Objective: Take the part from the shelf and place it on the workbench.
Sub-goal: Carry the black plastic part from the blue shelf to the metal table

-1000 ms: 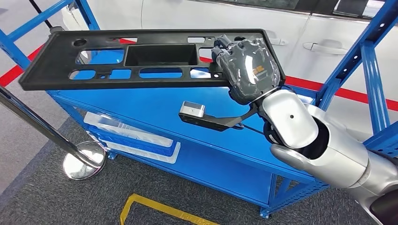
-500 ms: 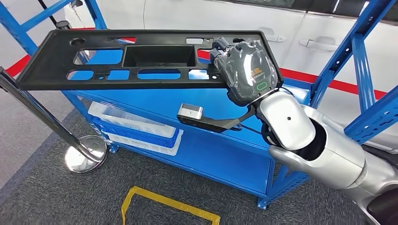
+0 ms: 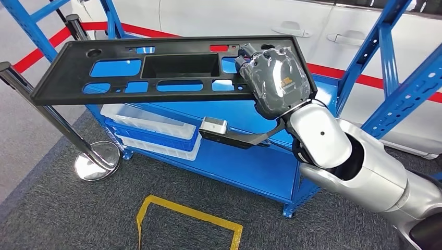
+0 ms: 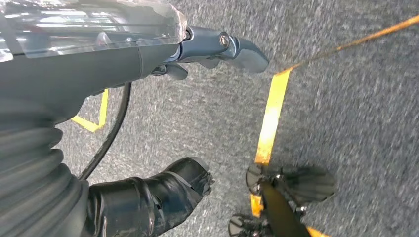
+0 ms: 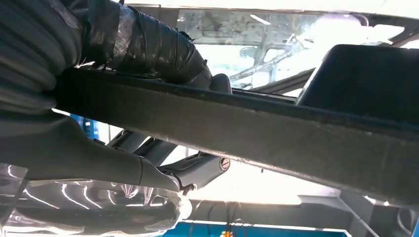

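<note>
Carrying step: right hand (image 3: 275, 78) gripping black part (image 3: 156, 70) by one end, lifted off blue shelf (image 3: 245, 166); left hand (image 4: 148, 47) holding nothing; next, turn toward workbench, panel level

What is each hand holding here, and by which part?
The right hand grips the long black part at its right end, lifted above the blue shelf. The left hand holds nothing, hanging over the floor.
</note>
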You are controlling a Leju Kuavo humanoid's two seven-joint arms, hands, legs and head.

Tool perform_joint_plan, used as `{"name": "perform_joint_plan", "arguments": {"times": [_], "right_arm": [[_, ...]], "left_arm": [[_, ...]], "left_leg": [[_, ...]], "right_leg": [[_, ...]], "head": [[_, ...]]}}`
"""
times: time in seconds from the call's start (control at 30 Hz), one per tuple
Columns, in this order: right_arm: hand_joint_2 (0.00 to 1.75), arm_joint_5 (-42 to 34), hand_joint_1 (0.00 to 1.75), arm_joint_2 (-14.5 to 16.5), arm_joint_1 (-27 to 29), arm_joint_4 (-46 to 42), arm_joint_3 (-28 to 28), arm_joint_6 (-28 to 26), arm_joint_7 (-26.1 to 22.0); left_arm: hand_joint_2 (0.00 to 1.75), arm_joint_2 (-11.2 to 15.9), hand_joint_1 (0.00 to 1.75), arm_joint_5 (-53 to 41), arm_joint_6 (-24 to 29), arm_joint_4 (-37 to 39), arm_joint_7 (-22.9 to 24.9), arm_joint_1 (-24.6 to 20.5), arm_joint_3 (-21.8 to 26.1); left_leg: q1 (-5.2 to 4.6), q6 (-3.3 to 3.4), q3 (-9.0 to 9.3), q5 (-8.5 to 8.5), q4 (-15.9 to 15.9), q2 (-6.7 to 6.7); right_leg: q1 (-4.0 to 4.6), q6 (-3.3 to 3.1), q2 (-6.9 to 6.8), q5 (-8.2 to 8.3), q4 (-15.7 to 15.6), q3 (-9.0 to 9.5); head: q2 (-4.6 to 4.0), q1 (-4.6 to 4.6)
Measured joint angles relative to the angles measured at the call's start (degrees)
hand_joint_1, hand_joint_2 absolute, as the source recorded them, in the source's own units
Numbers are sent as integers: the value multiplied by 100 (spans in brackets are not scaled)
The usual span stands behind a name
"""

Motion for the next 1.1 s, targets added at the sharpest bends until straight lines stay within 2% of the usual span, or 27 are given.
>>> {"name": "perform_joint_plan", "arguments": {"times": [0.03,0.07,0.13,0.17,0.2,0.23,0.27,0.3,0.37,0.4,0.43,0.5,0.53,0.57,0.63,0.67,0.7,0.73,0.77,0.8,0.83,0.9,0.93,1.0,1.03,1.07,1.1], "right_arm": [[175,-2,175,1,0,2,0,4,-7],[175,-5,175,2,0,2,0,6,-12],[175,-11,175,3,-2,3,0,9,-17],[175,-13,175,3,1,4,0,10,-17],[175,-15,175,3,6,5,0,10,-17],[175,-16,175,3,12,7,0,11,-17],[175,-20,175,3,18,8,0,11,-18],[175,-26,175,3,22,9,0,11,-19],[175,-46,175,3,26,11,0,11,-22],[175,-56,175,3,27,13,0,11,-24],[175,-64,175,3,28,15,0,11,-27],[175,-78,175,3,32,22,0,11,-34],[175,-86,175,3,33,26,0,11,-36],[175,-95,175,3,36,30,0,10,-37],[175,-109,175,3,42,38,0,8,-37],[175,-112,175,3,51,41,0,7,-37],[175,-114,175,3,62,45,0,5,-37],[175,-114,175,3,74,51,0,5,-35],[175,-114,175,3,82,61,0,7,-33],[175,-114,175,3,87,70,0,10,-31],[175,-114,175,3,87,76,0,13,-29],[175,-114,175,3,78,81,0,19,-25],[175,-113,175,3,69,84,0,23,-22],[175,-112,175,3,55,93,0,31,-16],[175,-112,175,6,50,96,0,33,-16],[175,-112,175,9,46,98,0,36,-17],[175,-112,175,13,44,102,0,39,-18]], "left_arm": [[175,-1,0,7,-2,2,0,3,-1],[175,-2,0,11,-5,3,0,6,-1],[175,-7,0,12,-11,3,0,2,-2],[175,-5,0,12,-13,3,1,0,-2],[175,-4,0,12,-13,3,5,0,-2],[175,-3,0,11,-13,3,11,0,-2],[175,-2,0,10,-13,3,22,-1,-2],[175,-1,0,9,-11,3,34,-4,-2],[175,1,0,7,-8,3,53,-18,-2],[175,2,0,6,-5,3,58,-22,-2],[175,3,0,5,-3,3,62,-26,-2],[175,5,0,5,1,3,67,-22,-2],[175,5,0,5,2,3,72,-25,-3],[175,5,0,5,1,3,77,-26,-3],[175,5,0,5,0,3,88,-29,-4],[175,5,0,5,0,3,93,-28,-4],[175,5,0,5,0,3,97,-27,-4],[175,5,0,5,0,3,100,-27,-4],[175,6,0,6,-2,3,104,-26,-4],[175,6,0,7,-6,3,107,-26,-4],[175,-2,0,8,-14,3,110,-25,-4],[175,-16,0,10,-33,2,114,-25,-4],[175,-22,0,11,-40,1,116,-24,-4],[175,-8,0,14,-50,3,120,-19,-3],[175,0,0,15,-54,5,121,-16,-3],[175,4,0,15,-60,7,122,-12,-3],[175,8,0,16,-66,8,124,-9,-4]], "left_leg": [[3,-29,-61,-110,80,-7],[9,-55,-145,-315,260,-14],[30,-100,-353,-870,923,-15],[38,-122,-425,-1045,1276,-15],[44,-140,-439,-1090,1525,-14],[49,-154,-373,-1014,1612,-14],[58,-163,-206,-856,1489,-14],[69,-170,54,-709,1192,-14],[63,-146,627,-697,404,-33],[51,-112,788,-751,135,-48],[32,-69,858,-799,-3,-62],[35,33,788,-713,-46,-59],[42,85,747,-654,-60,-46],[50,140,682,-582,-82,-29],[35,211,533,-445,-87,-6],[20,228,450,-382,-82,-1],[3,237,368,-323,-74,0],[-17,243,290,-266,-65,-1],[-39,245,215,-214,-56,-5],[-60,245,150,-164,-48,-12],[-71,240,96,-116,-44,-18],[-68,200,38,-13,-55,-23],[-50,169,27,42,-75,-21],[-29,108,2,141,-140,-23],[-32,78,-34,105,-135,-31],[-37,46,-91,-36,-42,-40],[-30,8,-169,-273,167,-48]], "right_leg": [[-17,-49,-9,64,-22,-53],[-37,-93,-18,135,-44,-116],[-39,-139,-26,264,-46,-275],[-38,-138,-26,324,-40,-360],[-39,-134,-26,383,-30,-449],[-43,-124,-26,441,-16,-539],[-50,-108,-25,494,-1,-624],[-57,-87,-24,543,17,-699],[-53,-24,-24,632,44,-804],[-49,10,-27,679,44,-820],[-46,47,-31,730,29,-828],[-46,114,-29,811,-3,-844],[-45,141,-25,741,37,-886],[-43,157,-21,559,179,-951],[-42,167,-20,-29,791,-1128],[-40,166,-20,-261,1169,-1198],[-35,159,-20,-363,1466,-1222],[-26,141,-19,-332,1605,-1169],[-10,107,-19,-207,1547,-1026],[14,48,-16,-59,1289,-784],[49,-46,-15,3,892,-483],[112,-167,-20,-30,124,19],[136,-196,-21,-62,-76,127],[134,-190,-32,66,-228,146],[112,-199,-43,153,-313,130],[82,-210,-60,243,-397,104],[45,-211,-76,324,-457,61]], "head": [[0,-6],[0,-13],[0,-30],[0,-33],[0,-32],[0,-33],[0,-34],[0,-34],[0,-31],[0,-29],[1,-26],[1,-21],[1,-15],[1,-4],[1,18],[1,23],[0,26],[0,27],[0,27],[0,27],[0,23],[0,20],[0,26],[1,62],[1,71],[1,77],[1,75]]}}
